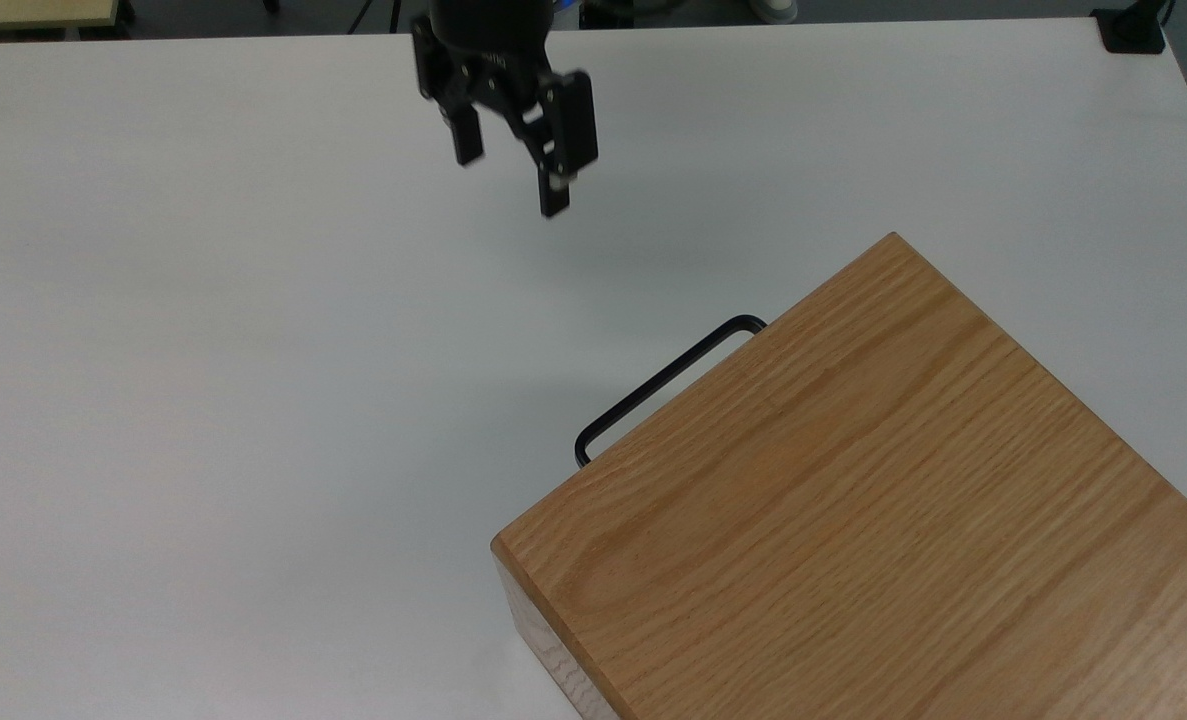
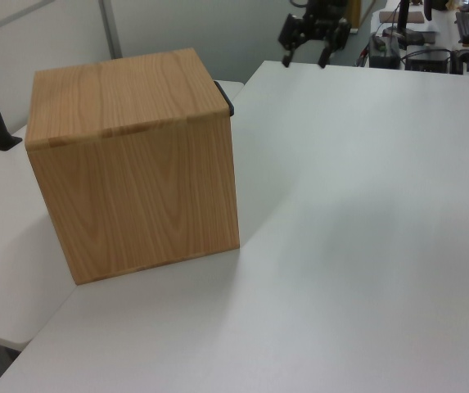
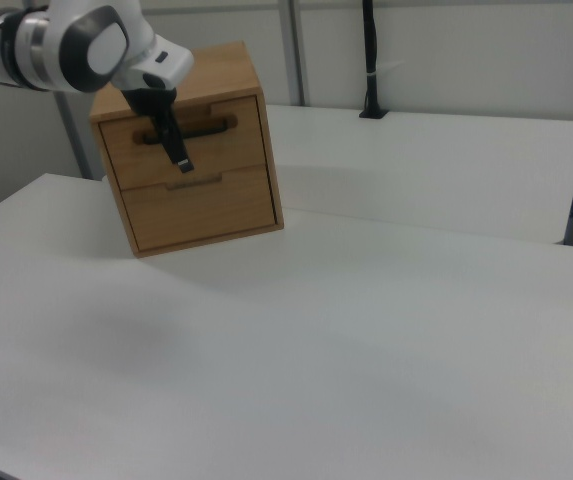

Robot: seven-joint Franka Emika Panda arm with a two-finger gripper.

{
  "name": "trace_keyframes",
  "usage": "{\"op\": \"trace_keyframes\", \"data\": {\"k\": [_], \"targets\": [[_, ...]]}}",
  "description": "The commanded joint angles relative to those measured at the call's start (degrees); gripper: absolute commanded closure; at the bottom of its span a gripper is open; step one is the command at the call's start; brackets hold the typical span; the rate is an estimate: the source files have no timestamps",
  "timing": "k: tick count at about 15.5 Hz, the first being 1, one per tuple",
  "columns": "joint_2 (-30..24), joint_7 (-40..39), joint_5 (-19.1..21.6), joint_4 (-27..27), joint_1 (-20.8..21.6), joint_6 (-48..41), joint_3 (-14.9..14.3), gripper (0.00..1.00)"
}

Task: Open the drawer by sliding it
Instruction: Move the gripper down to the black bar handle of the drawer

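The drawer (image 3: 181, 140) sits shut at the top of the box (image 1: 853, 480), its handle (image 1: 668, 385) jutting out front. The gripper (image 1: 508, 175), fingers wide and empty, hangs well apart from the handle. This looks like the approach; next it must straddle the bar.

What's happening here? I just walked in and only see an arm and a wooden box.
A robot arm is heading for the drawer in the oak box on the white table. Its end effector hangs open in the air above the table, apart from the black handle and touching nothing. The drawer looks shut, its front flush with the box in the right view, so the pull has not yet begun.
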Motion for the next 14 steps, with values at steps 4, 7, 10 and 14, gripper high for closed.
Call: {"op": "trace_keyframes", "data": {"k": [4,7,10,14], "targets": [[5.66,8.12,17.62,0.64,-0.01,15.90,-0.47,0.29],[9.17,8.20,18.07,2.57,0.87,18.55,-0.38,0.45],[11.29,8.29,18.16,3.89,2.35,21.18,-0.38,0.45],[12.08,9.87,18.25,3.98,2.63,23.83,-0.29,0.45]]}}
